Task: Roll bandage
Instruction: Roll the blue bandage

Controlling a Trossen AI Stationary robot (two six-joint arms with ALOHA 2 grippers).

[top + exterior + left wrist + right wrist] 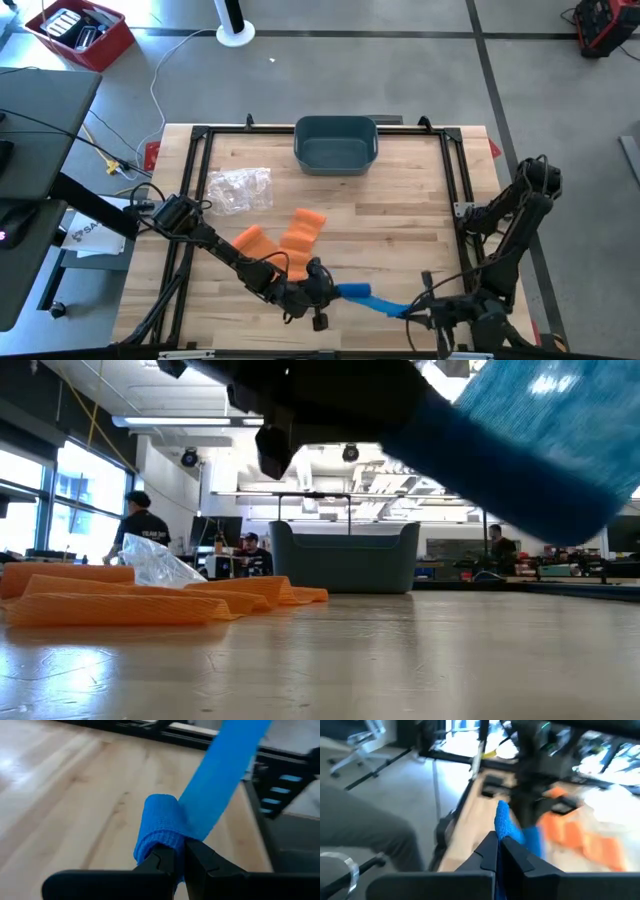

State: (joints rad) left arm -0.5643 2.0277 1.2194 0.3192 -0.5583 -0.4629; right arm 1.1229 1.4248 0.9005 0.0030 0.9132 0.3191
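Note:
A blue bandage point(372, 298) stretches between my two grippers above the table's near edge. One end is partly rolled point(159, 822), and the flat strip point(227, 775) runs off toward the right arm. My left gripper point(322, 287) is shut on the rolled end. My right gripper point(420, 314) is shut on the strip's other end point(504, 822). In the low view the bandage point(530, 440) hangs above the tabletop beneath a dark gripper point(330, 400). My left gripper pinches the rolled end of the bandage point(161, 842) between its two fingers, which point along the roll. The roll is lifted clear of the table, and the strip leaves it straight toward the right arm. My right gripper pinches the strip's free end point(501, 831) between its two fingertips, coming from the table's right. The end stands up edgewise above the fingers, clear of the table.
Two orange bandages point(300, 236) point(254, 241) lie on the table just beyond my left gripper. A clear plastic bag point(240, 188) lies at the left, and a grey-blue bin point(335, 143) stands at the far edge. A black frame point(200, 135) runs around the tabletop.

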